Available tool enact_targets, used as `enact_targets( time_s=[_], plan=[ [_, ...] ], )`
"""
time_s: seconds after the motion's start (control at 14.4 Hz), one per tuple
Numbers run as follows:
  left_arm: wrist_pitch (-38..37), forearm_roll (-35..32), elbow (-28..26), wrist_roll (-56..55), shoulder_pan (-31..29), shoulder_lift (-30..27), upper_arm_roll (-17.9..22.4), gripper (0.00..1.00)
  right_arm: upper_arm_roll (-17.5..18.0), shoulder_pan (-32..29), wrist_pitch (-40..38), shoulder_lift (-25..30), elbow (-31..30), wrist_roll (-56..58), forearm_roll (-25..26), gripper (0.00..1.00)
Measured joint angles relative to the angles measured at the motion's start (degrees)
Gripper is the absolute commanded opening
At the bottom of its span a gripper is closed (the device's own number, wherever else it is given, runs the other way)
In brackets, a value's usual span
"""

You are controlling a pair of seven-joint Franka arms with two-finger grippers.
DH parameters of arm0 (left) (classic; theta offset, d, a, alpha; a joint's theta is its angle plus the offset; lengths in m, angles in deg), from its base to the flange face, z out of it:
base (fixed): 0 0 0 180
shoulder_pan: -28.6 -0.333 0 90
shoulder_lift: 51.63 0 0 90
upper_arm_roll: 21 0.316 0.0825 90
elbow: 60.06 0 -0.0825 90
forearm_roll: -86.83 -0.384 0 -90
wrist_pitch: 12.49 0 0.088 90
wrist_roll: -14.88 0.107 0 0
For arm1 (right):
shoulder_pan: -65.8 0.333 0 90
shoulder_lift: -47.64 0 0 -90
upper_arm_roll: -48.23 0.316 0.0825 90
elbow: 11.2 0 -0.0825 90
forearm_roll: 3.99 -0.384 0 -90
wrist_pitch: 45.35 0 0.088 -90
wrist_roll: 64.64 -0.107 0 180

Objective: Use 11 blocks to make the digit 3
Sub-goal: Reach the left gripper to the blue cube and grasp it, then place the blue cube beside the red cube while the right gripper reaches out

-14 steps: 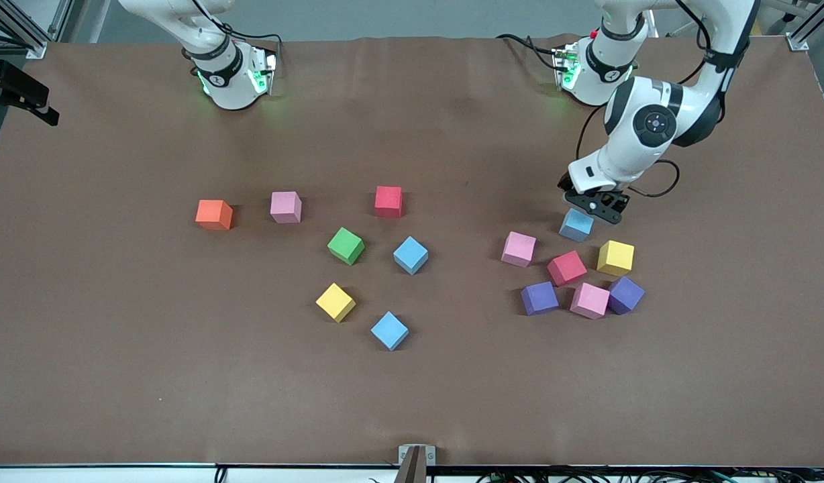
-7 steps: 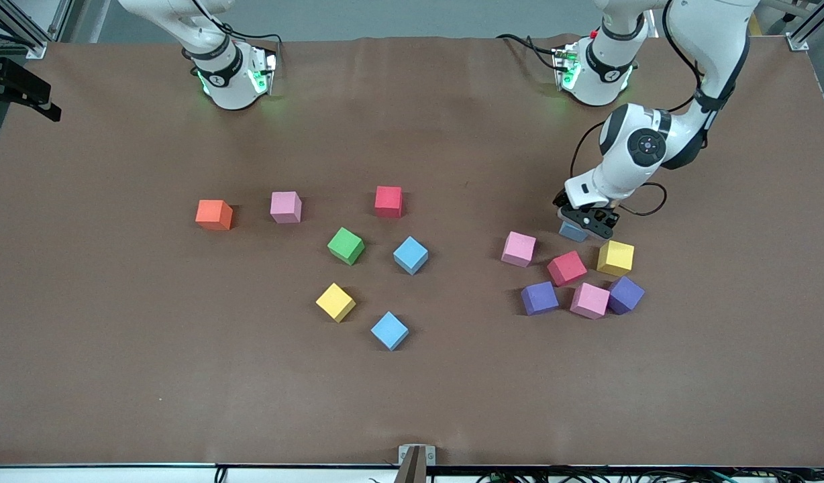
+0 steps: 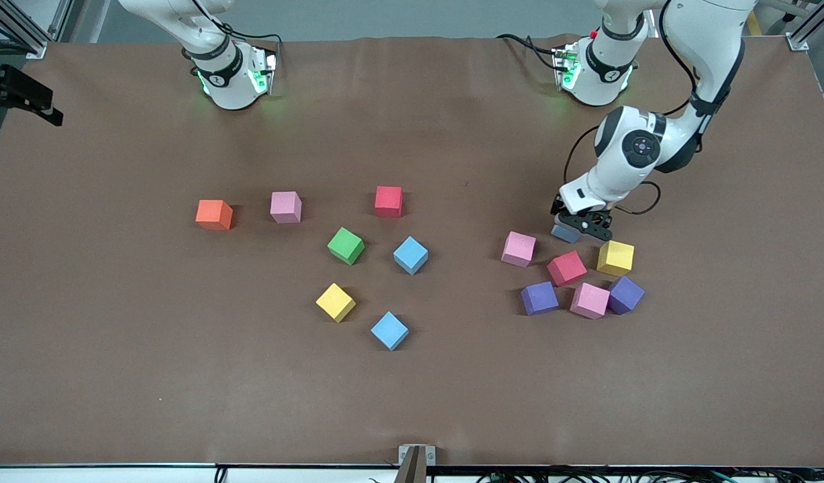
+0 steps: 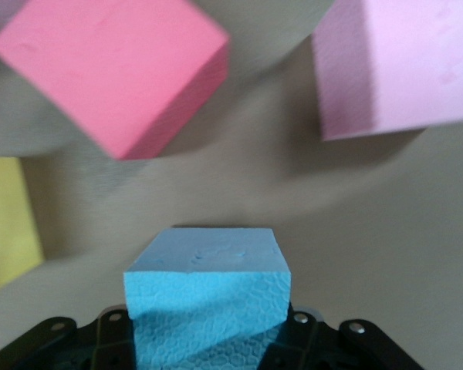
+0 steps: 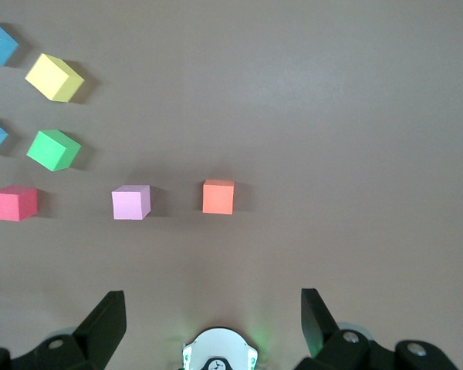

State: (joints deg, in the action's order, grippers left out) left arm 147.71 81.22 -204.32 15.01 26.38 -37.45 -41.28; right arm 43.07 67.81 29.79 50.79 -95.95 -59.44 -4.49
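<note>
My left gripper [image 3: 577,225] is down on the table at the left arm's end, shut on a blue block [image 3: 563,233]. In the left wrist view that blue block [image 4: 208,285] fills the space between the jaws of the left gripper [image 4: 208,343]. Close by lie a pink block [image 3: 519,249], a red block [image 3: 567,267], a yellow block [image 3: 615,257], two purple blocks [image 3: 539,298] and another pink one [image 3: 590,300]. The blocks lie loose; no digit 3 is in view. My right gripper [image 5: 212,301] waits open, high over its own base.
Mid-table lie a red block [image 3: 388,201], a green block [image 3: 345,245], two blue blocks [image 3: 410,255], a yellow block [image 3: 335,302] and a pink block [image 3: 286,206]. An orange cube [image 3: 214,215] sits toward the right arm's end.
The left gripper came down over the blue block and its fingers closed on it. The right arm stayed still.
</note>
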Motion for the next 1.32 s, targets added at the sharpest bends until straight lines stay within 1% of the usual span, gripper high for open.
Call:
enact_targets(
  time_s=[0.28, 0.49, 0.62, 0.76, 0.97, 1.11, 1.32],
  plan=[
    [-1.58, -0.01, 1.22, -20.82, 12.01, -0.43, -0.50, 0.41, -0.30, -0.76, 1.22, -6.85, -0.08, 0.01, 0.38, 1.00],
    [-4.08, -0.01, 3.47, -33.50, 19.77, -0.44, -0.58, 0.41, -0.57, -1.68, 4.79, -11.55, -0.03, 0.07, 0.85, 1.00],
    [-5.83, -0.01, 6.03, -40.85, 24.22, -0.06, -0.57, 0.41, -0.47, -1.62, 6.10, -12.61, 0.12, -0.12, 0.98, 1.00],
    [-6.47, -0.01, 9.15, -47.28, 28.18, 1.64, -0.51, 0.41, -0.05, -0.90, 6.20, -12.55, 0.20, -2.12, 0.81, 1.00],
    [-6.53, -1.26, 13.91, -56.18, 34.10, 6.24, -0.29, 0.41, 0.46, 3.03, 7.79, -12.67, -0.31, -8.56, 0.66, 1.00],
    [-7.07, -5.04, 17.07, -62.98, 37.35, 9.32, -0.18, 0.41, 0.64, 5.58, 10.25, -12.94, -1.95, -14.66, -0.48, 1.00],
    [-11.58, -10.38, 23.51, -70.91, 40.24, 13.82, -0.11, 0.41, 0.78, 9.23, 14.51, -13.27, -5.13, -27.64, -1.79, 1.00]
  ],
)
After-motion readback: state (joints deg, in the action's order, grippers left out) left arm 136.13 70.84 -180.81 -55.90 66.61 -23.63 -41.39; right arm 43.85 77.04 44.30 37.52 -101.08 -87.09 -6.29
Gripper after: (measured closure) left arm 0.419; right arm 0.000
